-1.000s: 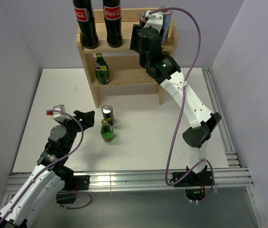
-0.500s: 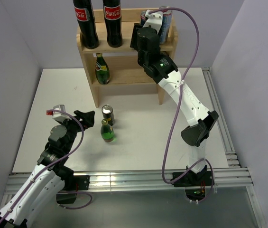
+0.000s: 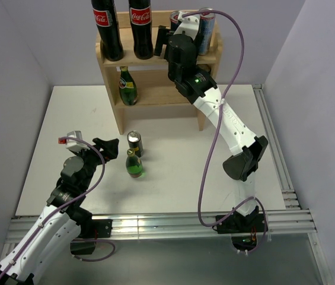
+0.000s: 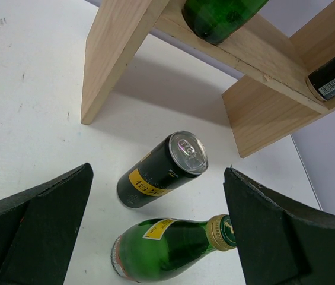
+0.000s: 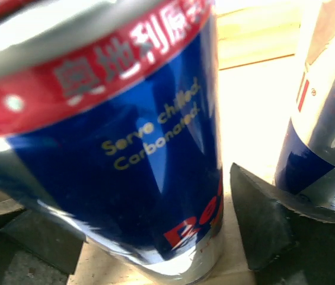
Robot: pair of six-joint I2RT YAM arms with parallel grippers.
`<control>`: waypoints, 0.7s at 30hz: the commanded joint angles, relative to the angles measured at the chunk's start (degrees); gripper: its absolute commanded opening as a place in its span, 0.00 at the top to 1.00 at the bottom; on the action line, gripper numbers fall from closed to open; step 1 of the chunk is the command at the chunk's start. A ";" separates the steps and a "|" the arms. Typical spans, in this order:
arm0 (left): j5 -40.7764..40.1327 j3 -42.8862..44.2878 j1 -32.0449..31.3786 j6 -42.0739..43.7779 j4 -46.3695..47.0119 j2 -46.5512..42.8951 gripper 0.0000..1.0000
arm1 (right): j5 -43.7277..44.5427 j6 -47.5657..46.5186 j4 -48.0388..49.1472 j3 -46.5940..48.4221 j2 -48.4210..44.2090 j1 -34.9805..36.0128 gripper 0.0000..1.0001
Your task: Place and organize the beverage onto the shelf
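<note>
The light wooden shelf (image 3: 155, 77) stands at the back of the table. Its top tier carries two cola bottles (image 3: 123, 29) and two blue energy-drink cans. My right gripper (image 3: 181, 25) is up there, open, fingers either side of the left blue can (image 5: 125, 148), with a gap at the right finger (image 5: 259, 222). The second can (image 5: 324, 113) stands just to its right. One green bottle (image 3: 128, 86) stands on the lower tier. On the table a black can (image 4: 162, 171) and a green bottle (image 4: 170, 252) stand before my open left gripper (image 4: 155, 234).
The shelf's side panel (image 4: 117, 56) stands close behind the black can. White walls close in the table on the left, right and back. A metal rail (image 3: 274, 148) runs along the table's right edge.
My right gripper has opened and let go of the blue can, which now stands on the top tier; its wrist shifted slightly left. The left arm has not moved.
</note>
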 commanded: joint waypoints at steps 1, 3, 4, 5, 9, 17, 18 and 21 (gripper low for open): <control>-0.81 0.41 -0.23 1.02 0.70 -0.48 0.01 | 1.03 1.72 -2.48 -2.38 -0.57 -0.52 0.01; -0.81 0.32 -0.23 1.02 0.70 -0.65 0.01 | 1.38 1.73 -2.30 -3.43 -1.01 -0.52 0.00; -0.90 0.32 -0.23 1.02 0.70 -0.65 0.01 | 1.38 1.73 -2.30 -3.61 -1.27 -0.43 0.01; -0.90 0.32 -0.32 1.02 0.70 -0.65 0.01 | 1.38 1.99 -2.48 -3.78 -1.54 -0.52 0.00; -0.90 0.41 -0.32 1.11 0.70 -0.48 0.01 | 1.12 2.69 -2.83 -5.19 -2.77 -0.52 0.00; -1.08 0.41 -0.23 1.02 0.79 -0.48 0.01 | -0.20 4.36 -2.12 -13.00 -8.66 0.18 0.00; -1.08 0.41 -0.32 1.02 0.70 -0.56 0.01 | -0.29 4.54 -2.21 -13.36 -9.53 0.27 0.00; -1.25 0.41 -0.32 1.02 0.70 -0.48 0.01 | -1.34 5.24 -2.48 -15.03 -11.02 0.54 0.00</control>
